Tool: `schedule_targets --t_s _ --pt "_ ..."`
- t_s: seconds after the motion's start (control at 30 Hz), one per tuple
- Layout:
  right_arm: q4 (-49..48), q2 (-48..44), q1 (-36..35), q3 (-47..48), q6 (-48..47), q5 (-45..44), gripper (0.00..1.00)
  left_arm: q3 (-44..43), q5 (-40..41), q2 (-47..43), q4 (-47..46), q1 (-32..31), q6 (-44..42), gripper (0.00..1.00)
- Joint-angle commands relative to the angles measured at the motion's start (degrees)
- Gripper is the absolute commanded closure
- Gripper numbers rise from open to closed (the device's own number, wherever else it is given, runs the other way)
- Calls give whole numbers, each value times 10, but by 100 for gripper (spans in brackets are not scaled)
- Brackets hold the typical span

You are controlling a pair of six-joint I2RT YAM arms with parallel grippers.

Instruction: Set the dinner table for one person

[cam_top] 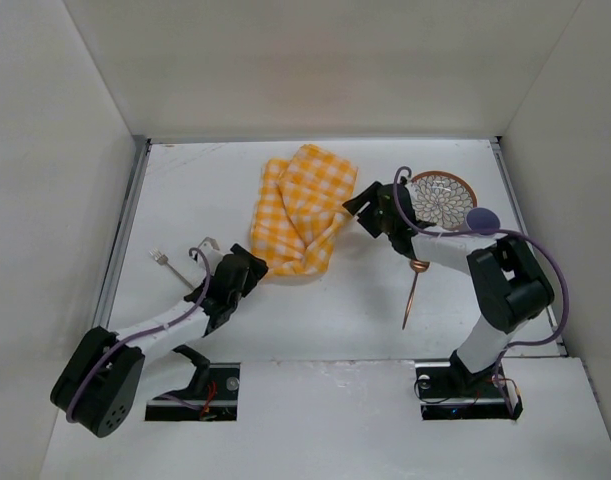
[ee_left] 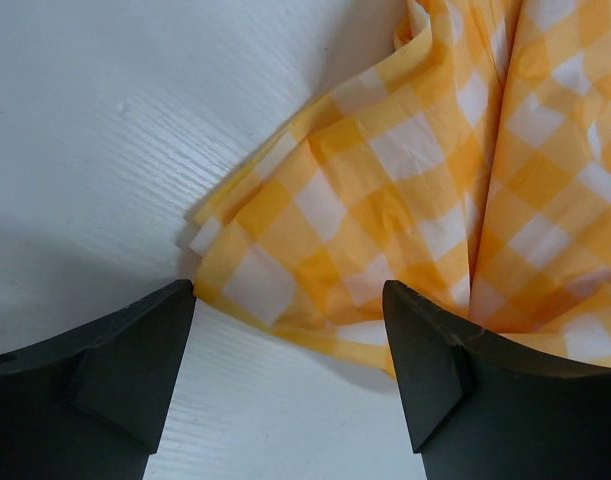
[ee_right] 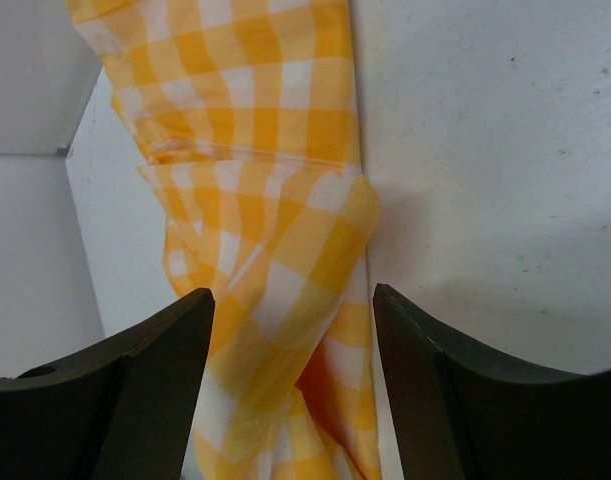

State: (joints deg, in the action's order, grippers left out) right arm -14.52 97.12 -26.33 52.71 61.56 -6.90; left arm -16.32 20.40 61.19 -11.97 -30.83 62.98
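Note:
The yellow-and-white checked cloth (cam_top: 300, 210) lies crumpled in the middle of the white dinner table (cam_top: 335, 310). My left gripper (cam_top: 257, 266) is open at the cloth's near-left edge. In the left wrist view the cloth's corner (ee_left: 285, 270) lies on the table just ahead of the gap of the left gripper (ee_left: 290, 300). My right gripper (cam_top: 355, 206) is open at the cloth's right edge. In the right wrist view a fold of the cloth (ee_right: 285, 290) reaches in between the fingers of the right gripper (ee_right: 293, 300), with no grip on it.
A patterned round plate (cam_top: 443, 197) sits at the back right with a purple rounded object (cam_top: 482, 219) at its near edge. A copper spoon (cam_top: 413, 292) lies under the right arm. A silver fork (cam_top: 165, 260) lies at the left, near the metal side rail (cam_top: 125, 230).

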Motion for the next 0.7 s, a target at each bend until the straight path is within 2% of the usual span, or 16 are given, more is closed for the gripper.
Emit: schedule_targets --t_s 0.0,0.1,0.23,0.27,0.33,0.4,0.47,0.57,0.67 --pt "-9 9 -5 29 10 22 30 2 -14 35 17 -11 20 26" --pt "-9 22 -5 38 14 32 32 6 -14 56 -11 -9 24 34" --pt "-5 40 -5 56 20 43 43 11 -14 92 -75 12 22 57" --pt "-1 45 -5 64 20 45 49 11 -17 100 -88 14 22 62" --pt "15 53 -5 85 18 47 70 5 -19 119 -118 30 17 76" --pt "27 59 -5 112 10 51 82 1 -18 125 -144 55 9 87" --pt "28 65 -5 144 -11 61 89 -9 -14 112 -153 98 -14 93" --pt "38 59 -5 195 -63 76 93 -23 -8 70 -149 157 -30 95" --pt "67 -3 -7 188 -126 42 94 -35 -13 23 -126 193 -41 96"
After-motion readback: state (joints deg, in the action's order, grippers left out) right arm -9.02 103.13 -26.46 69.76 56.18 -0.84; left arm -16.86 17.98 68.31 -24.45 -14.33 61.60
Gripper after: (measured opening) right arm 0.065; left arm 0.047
